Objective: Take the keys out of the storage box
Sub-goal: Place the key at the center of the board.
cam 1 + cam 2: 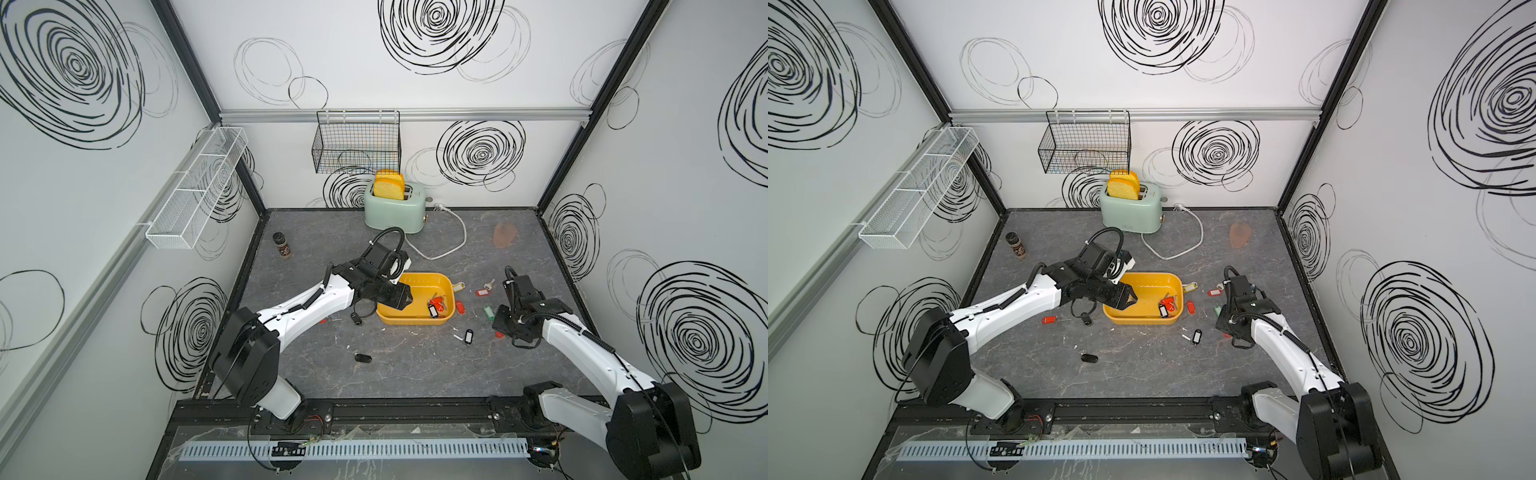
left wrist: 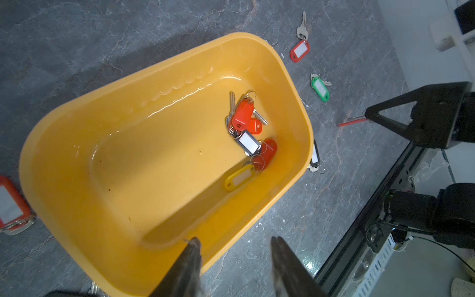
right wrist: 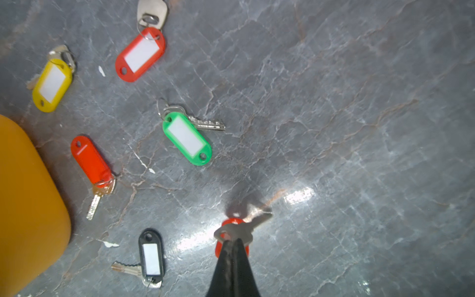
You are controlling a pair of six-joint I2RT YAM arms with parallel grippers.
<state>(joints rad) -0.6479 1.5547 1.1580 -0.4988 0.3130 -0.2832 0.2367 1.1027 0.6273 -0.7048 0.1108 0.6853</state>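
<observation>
My right end effector (image 3: 232, 240) is pinched together on a red-tagged key (image 3: 235, 230) low over the desk (image 3: 359, 128), so I'd let that go there first, clear of the storage box (image 2: 64, 154). My left end effector (image 2: 235, 240) hangs with jaws apart above one corner of the box, while the keys (image 2: 243, 115) inside are bunched at the opposite end. I'd cross over, drop onto the yellow-tagged key (image 2: 239, 177) at the bunch's edge, and close across its narrow width, minding the wall and tangled rings.

Top views look down; wrist views closely share the storage box (image 2: 59, 185)
</observation>
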